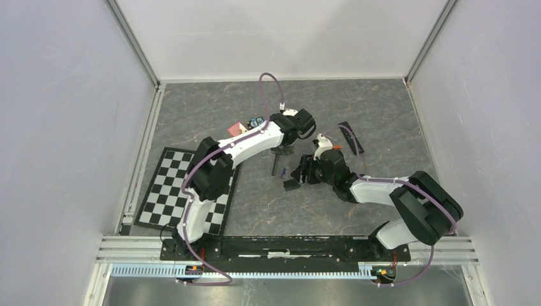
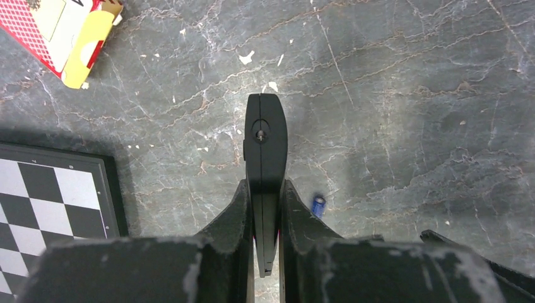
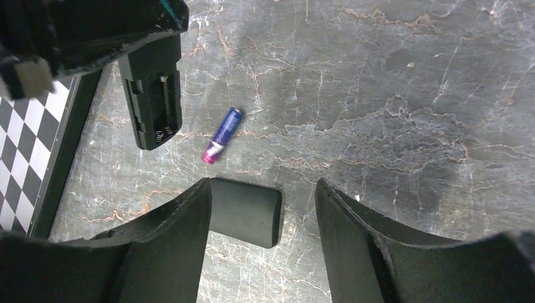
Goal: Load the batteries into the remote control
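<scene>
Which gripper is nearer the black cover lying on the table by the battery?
Right. The right gripper hangs just over the cover, jaws open, one finger right beside it. The left gripper is farther off, shut on the remote.

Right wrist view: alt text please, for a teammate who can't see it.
A slim blue-and-purple cylindrical battery lies on the grey marbled table, beyond the open right hand. Upper left, a black plastic remote shows its empty, open battery compartment.
</scene>
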Controlling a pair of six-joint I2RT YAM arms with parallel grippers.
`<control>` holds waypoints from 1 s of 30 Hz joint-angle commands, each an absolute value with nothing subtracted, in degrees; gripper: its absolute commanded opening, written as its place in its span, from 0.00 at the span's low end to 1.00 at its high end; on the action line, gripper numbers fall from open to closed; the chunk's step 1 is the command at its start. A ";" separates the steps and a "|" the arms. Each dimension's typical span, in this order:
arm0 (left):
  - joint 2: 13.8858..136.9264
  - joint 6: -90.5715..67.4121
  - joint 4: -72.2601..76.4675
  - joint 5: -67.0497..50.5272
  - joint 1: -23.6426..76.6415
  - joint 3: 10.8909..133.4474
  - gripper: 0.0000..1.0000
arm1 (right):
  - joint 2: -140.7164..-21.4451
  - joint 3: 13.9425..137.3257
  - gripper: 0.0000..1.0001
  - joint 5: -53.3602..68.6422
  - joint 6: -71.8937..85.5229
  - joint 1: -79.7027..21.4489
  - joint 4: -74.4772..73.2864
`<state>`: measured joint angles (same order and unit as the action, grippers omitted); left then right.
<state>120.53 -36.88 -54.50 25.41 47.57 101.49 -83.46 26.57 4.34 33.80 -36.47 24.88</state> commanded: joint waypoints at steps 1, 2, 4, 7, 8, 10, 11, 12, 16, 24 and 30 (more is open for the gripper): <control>123.09 -35.53 -57.85 31.28 49.22 104.09 0.02 | -84.62 26.00 0.66 6.13 36.08 -36.29 29.67; 123.01 -35.72 -57.79 31.16 49.14 103.87 0.02 | -84.92 26.33 0.65 6.00 36.31 -36.30 29.03; 122.47 -35.81 -57.79 30.96 49.00 103.88 0.02 | -85.63 27.61 0.62 5.82 36.56 -36.34 26.94; 120.35 -35.98 -56.63 30.05 48.10 103.12 0.02 | -86.42 29.68 0.57 4.45 35.83 -37.10 24.01; 119.08 -36.00 -55.53 29.23 47.53 102.12 0.02 | -86.72 30.79 0.55 2.74 35.52 -37.60 21.97; 116.49 -35.92 -53.65 27.28 46.24 100.10 0.02 | -87.48 33.55 0.52 -1.04 34.62 -38.67 16.64; 115.10 -35.88 -52.95 26.80 45.60 99.10 0.02 | -87.86 34.36 0.51 -2.70 34.08 -39.26 15.35; 113.45 -35.94 -52.31 26.73 45.13 98.07 0.02 | -88.27 35.13 0.51 -4.23 34.08 -39.70 14.00; 107.72 -35.78 -49.36 25.54 43.09 93.87 0.02 | -90.63 38.63 0.49 -7.34 33.74 -41.59 10.99; 97.38 -36.29 -44.54 26.59 39.37 85.42 0.02 | -97.94 48.73 0.40 -18.39 33.15 -47.11 0.27; 92.96 -35.98 -43.49 29.70 37.63 81.69 0.02 | -99.90 52.88 0.33 -25.68 31.49 -50.67 -7.91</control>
